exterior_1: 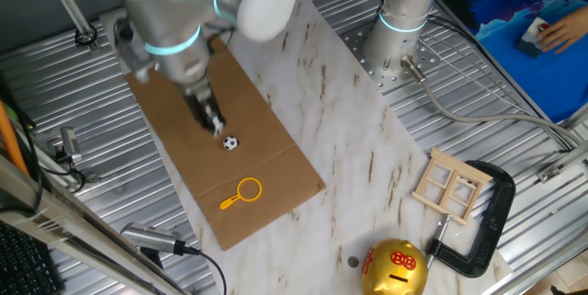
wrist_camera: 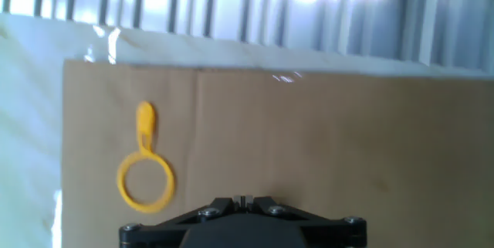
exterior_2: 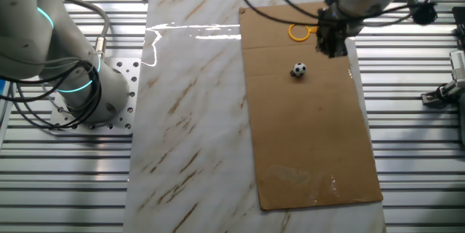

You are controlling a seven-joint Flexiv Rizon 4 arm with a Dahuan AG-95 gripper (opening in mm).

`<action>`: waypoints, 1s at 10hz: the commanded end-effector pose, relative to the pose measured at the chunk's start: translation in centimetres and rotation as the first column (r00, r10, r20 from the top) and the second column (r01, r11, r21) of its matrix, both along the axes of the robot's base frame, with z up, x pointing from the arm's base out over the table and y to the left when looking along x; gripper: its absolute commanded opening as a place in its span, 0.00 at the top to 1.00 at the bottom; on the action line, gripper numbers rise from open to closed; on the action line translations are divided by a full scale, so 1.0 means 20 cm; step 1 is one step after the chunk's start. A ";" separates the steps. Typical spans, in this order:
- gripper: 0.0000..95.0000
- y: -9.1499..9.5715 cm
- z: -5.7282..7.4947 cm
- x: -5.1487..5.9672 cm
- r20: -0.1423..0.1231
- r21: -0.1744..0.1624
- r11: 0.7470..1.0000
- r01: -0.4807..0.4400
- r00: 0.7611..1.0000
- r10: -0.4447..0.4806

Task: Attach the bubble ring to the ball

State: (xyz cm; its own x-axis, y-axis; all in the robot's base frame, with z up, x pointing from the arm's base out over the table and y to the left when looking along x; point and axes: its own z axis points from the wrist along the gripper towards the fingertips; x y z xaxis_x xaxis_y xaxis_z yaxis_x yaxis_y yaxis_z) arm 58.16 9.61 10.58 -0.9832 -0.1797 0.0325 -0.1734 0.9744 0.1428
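Hovering above the cardboard sheet on the marble bench, end effector just beside the soccer ball, empty; fingers together. Ball resting free on the cardboard, nothing around it. Bubble ring lying flat nearby, apart from the ball, hoop open and handle pointing away; plain in the hand view, left of centre. Likely step: going for the ring. Best done by shifting over the handle, lining the fingers across its thin width, descending low, closing gently so the hoop stays level. Worth avoiding any nudge of the ball, bound to roll. Gold piggy bank well clear.
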 end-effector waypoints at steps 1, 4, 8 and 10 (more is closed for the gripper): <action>1.00 0.03 -0.01 0.00 0.000 0.004 0.999 -0.050 0.999 0.050; 1.00 0.03 0.00 0.00 -0.007 -0.006 0.997 -0.076 0.997 0.076; 1.00 0.03 0.00 0.00 -0.045 0.012 0.994 -0.109 0.993 0.109; 1.00 0.03 0.00 0.00 -0.071 0.011 0.995 -0.099 0.992 0.100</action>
